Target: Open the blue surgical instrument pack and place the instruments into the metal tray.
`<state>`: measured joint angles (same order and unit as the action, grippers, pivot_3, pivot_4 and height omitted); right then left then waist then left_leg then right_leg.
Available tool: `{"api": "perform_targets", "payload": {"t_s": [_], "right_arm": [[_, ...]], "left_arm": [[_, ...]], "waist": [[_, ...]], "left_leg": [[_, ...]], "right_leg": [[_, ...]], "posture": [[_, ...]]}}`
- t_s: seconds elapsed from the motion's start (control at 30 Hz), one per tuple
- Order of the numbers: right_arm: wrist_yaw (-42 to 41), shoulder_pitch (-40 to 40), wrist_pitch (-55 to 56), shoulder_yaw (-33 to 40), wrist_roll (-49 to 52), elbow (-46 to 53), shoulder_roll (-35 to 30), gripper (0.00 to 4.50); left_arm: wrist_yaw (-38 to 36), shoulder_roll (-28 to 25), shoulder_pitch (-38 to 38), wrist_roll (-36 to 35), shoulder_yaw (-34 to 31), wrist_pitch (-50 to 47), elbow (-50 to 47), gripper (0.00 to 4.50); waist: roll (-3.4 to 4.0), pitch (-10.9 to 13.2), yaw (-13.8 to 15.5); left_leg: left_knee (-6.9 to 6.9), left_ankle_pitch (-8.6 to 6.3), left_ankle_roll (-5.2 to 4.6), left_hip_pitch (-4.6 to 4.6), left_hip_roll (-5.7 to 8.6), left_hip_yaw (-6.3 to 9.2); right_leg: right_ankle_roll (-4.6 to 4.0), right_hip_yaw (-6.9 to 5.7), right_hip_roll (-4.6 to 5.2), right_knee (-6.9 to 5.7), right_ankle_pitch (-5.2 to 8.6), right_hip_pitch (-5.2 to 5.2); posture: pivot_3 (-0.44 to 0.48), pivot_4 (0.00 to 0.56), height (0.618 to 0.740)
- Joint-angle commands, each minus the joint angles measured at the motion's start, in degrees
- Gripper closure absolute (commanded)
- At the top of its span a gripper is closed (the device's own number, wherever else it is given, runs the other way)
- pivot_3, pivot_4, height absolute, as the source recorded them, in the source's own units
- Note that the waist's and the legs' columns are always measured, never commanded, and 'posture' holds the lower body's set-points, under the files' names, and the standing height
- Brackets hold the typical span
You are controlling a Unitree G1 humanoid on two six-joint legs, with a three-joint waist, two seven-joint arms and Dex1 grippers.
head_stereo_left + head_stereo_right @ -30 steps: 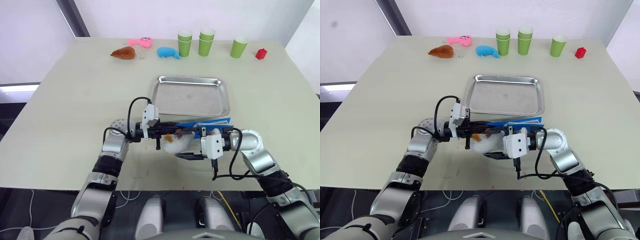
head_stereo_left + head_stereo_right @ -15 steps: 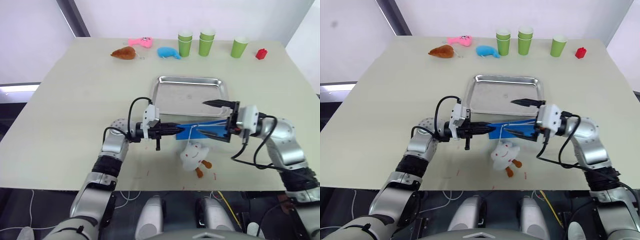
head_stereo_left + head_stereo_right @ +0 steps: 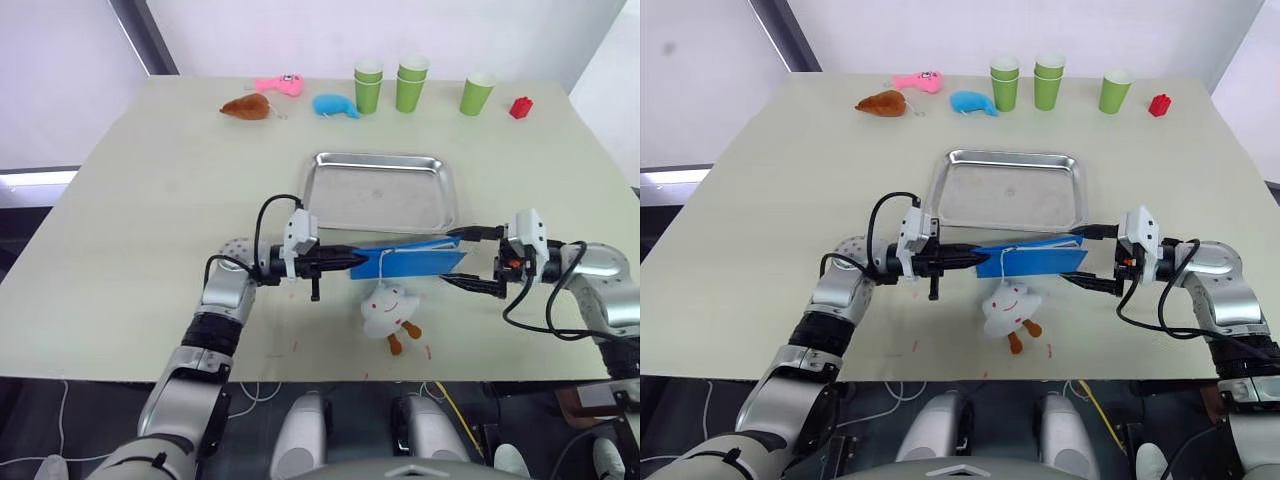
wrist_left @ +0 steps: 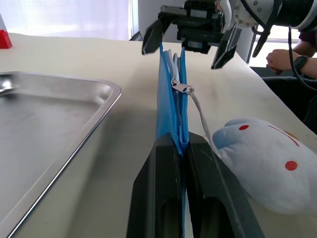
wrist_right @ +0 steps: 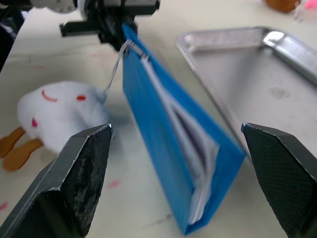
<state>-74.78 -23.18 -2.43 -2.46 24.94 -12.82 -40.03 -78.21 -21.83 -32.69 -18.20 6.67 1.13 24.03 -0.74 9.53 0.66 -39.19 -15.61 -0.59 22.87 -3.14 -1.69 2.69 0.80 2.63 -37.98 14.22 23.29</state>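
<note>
**Blue pack held on edge near the tray**

- Table (image 3: 150, 200): pale surface.
- Metal tray (image 3: 384, 190): centre, bare inside.
- Blue surgical instrument pack (image 3: 410, 263): just nearer than the tray, standing on edge, partly unzipped.
- Left gripper (image 3: 345, 261): clamped on the pack's left end.
- Right gripper (image 3: 472, 258): spread wide at the pack's right end.
- White plush toy (image 3: 391, 311): near side, corded to the zip.
- 5 green cups (image 3: 413, 86): far edge.
</note>
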Motion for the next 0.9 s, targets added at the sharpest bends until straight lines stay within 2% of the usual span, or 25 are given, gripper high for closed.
{"api": "perform_targets", "payload": {"t_s": [0.03, 0.27, 0.3, 0.37, 0.4, 0.47, 0.5, 0.53, 0.57, 0.6, 0.67, 0.9], "right_arm": [[-2.43, -2.82, 0.19, -0.24, -0.61, -1.57, 0.70, 0.12], [-4.58, -6.17, 1.71, -0.49, -2.25, -6.00, 3.23, 0.12], [-5.01, -6.56, 2.02, -0.64, -2.52, -6.62, 3.47, 0.64], [-5.59, -7.02, 2.42, -0.70, -2.91, -7.46, 3.76, 1.20], [-5.74, -7.29, 2.60, -0.66, -3.11, -7.86, 3.92, 1.81], [-5.95, -7.74, 2.74, -0.54, -3.48, -8.56, 4.21, 2.10], [-6.05, -7.88, 2.75, -0.48, -3.59, -8.79, 4.32, 2.50], [-6.13, -7.94, 2.75, -0.42, -3.66, -8.90, 4.38, 2.50], [-6.21, -7.98, 2.78, -0.37, -3.73, -8.99, 4.44, 3.33], [-6.30, -8.15, 2.74, -0.18, -3.55, -9.01, 4.60, 3.42], [-6.46, -8.36, 2.68, 0.08, -3.35, -9.03, 4.81, 4.36], [-6.75, -8.00, 1.69, -0.28, -3.39, -7.29, 4.83, 4.44]], "left_arm": [[0.02, -0.73, 0.60, 0.81, 0.58, -0.79, -0.06, 4.50], [0.22, -1.04, 1.02, 0.86, 0.63, -0.94, -0.53, 4.50], [0.30, -1.07, 1.08, 0.86, 0.62, -0.97, -0.62, 4.50], [0.43, -1.08, 1.15, 0.86, 0.60, -0.97, -0.71, 4.50], [0.47, -1.09, 1.18, 0.86, 0.57, -0.94, -0.72, 4.50], [0.59, -1.12, 1.18, 0.85, 0.46, -0.85, -0.60, 4.50], [0.64, -1.13, 1.18, 0.86, 0.42, -0.81, -0.53, 4.50], [0.67, -1.13, 1.17, 0.86, 0.40, -0.79, -0.50, 4.50], [0.68, -1.13, 1.17, 0.86, 0.40, -0.77, -0.48, 4.50], [0.73, -1.13, 1.22, 0.91, 0.39, -0.62, -0.30, 4.50], [0.80, -1.12, 1.30, 0.99, 0.37, -0.42, -0.07, 4.50], [0.45, -1.50, 1.52, 0.79, 0.04, -0.27, 0.17, 4.50]], "waist": [[0.00, 0.00, -0.07], [0.00, 0.00, -0.07], [0.00, 0.00, -0.08], [0.00, 0.00, -0.08], [0.00, 0.00, -0.07], [0.00, 0.00, -0.09], [0.00, 0.00, -0.09], [0.00, 0.00, -0.09], [0.00, 0.00, -0.08], [0.00, 0.00, -0.09], [0.01, 0.00, -0.17], [0.00, 0.00, -0.43]], "left_leg": [[0.00, 0.00, 0.00, 0.00, 0.00, 0.00], [0.00, 0.00, 0.00, 0.00, 0.00, 0.00], [0.00, 0.00, 0.00, 0.00, 0.00, 0.00], [0.00, 0.00, 0.00, 0.00, 0.00, 0.00], [0.00, 0.00, 0.00, 0.00, 0.00, 0.00], [0.00, 0.00, 0.00, -0.01, 0.00, 0.00], [0.00, 0.00, 0.00, -0.01, 0.00, 0.00], [0.00, 0.00, 0.00, -0.01, 0.00, 0.00], [0.00, 0.00, 0.00, -0.01, 0.00, 0.00], [0.00, 0.00, 0.00, -0.01, 0.00, 0.00], [0.00, 0.00, 0.00, -0.01, 0.00, 0.00], [0.00, 0.00, 0.00, -0.01, -0.01, 0.00]], "right_leg": [[0.00, 0.00, 0.00, 0.00, 0.00, 0.00], [0.00, 0.00, 0.00, 0.00, 0.00, 0.00], [0.00, 0.00, -0.01, 0.01, 0.00, 0.00], [0.00, 0.01, 0.00, 0.00, 0.00, 0.00], [0.00, 0.00, -0.01, 0.00, 0.00, 0.00], [0.00, 0.00, 0.00, 0.00, 0.00, 0.00], [0.00, 0.00, 0.00, 0.00, 0.00, 0.00], [0.00, 0.00, -0.01, -0.01, 0.00, 0.00], [0.00, 0.00, -0.01, 0.00, 0.00, 0.00], [0.00, 0.00, -0.01, 0.00, 0.00, 0.00], [0.00, 0.01, -0.01, 0.00, 0.00, 0.00], [0.00, 0.01, -0.01, -0.01, 0.00, 0.00]], "posture": [[0.000, 0.150, 0.739], [0.000, 0.150, 0.739], [0.000, 0.150, 0.739], [0.000, 0.150, 0.739], [0.000, 0.150, 0.739], [0.000, 0.150, 0.739], [0.000, 0.150, 0.739], [0.000, 0.150, 0.739], [0.000, 0.150, 0.739], [0.000, 0.150, 0.739], [0.000, 0.150, 0.739], [0.000, 0.150, 0.739]]}}
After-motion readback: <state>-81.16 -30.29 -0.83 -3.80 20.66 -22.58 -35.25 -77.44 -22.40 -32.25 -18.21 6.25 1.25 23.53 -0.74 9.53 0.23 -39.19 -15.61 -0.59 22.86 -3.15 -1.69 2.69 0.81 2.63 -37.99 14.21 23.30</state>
